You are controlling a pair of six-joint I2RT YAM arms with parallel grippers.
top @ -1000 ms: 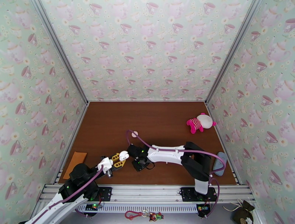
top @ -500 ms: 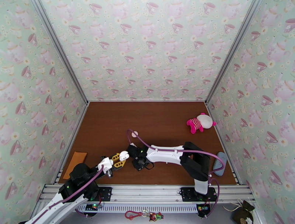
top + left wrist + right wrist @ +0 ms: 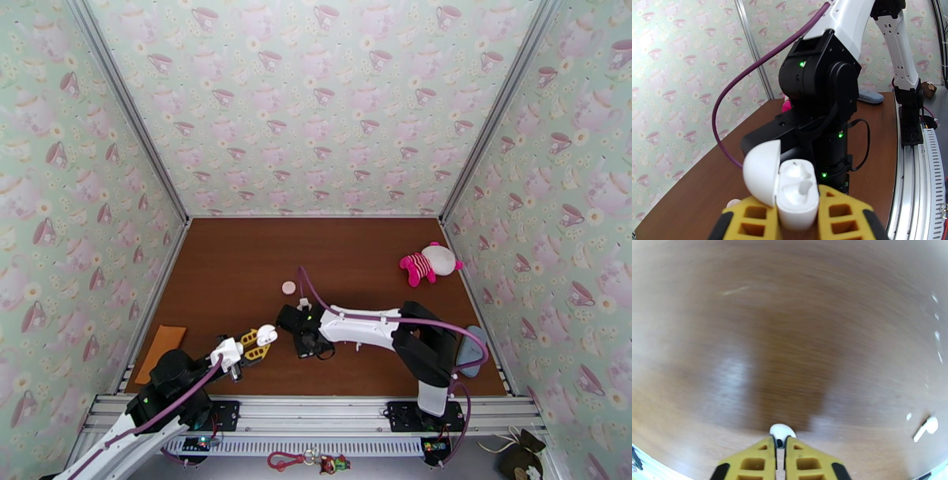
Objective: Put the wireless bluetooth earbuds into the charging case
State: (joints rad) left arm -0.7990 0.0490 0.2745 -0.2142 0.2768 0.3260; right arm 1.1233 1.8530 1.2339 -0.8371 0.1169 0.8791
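My left gripper (image 3: pixel 798 221) is shut on the white charging case (image 3: pixel 798 193), held upright near the table's front left (image 3: pixel 266 335). The case's lid (image 3: pixel 762 171) is swung open to the left, and its sockets look bare. My right gripper (image 3: pixel 780 439) is shut on a white earbud (image 3: pixel 780 432), which sticks out past the yellow fingertips above the brown table. A second earbud (image 3: pixel 926 427) lies on the table to the lower right in the right wrist view. The right arm's black wrist (image 3: pixel 304 330) hovers just right of the case.
A pink and white plush toy (image 3: pixel 429 263) lies at the back right. An orange pad (image 3: pixel 160 347) sits at the front left edge, a grey-blue object (image 3: pixel 472 350) at the right edge. A small pinkish round thing (image 3: pixel 288 288) rests behind the right wrist.
My right gripper has shut, and its wrist has shifted a little right and away from the case, with the purple cable swinging over. The left gripper and case have stayed put.
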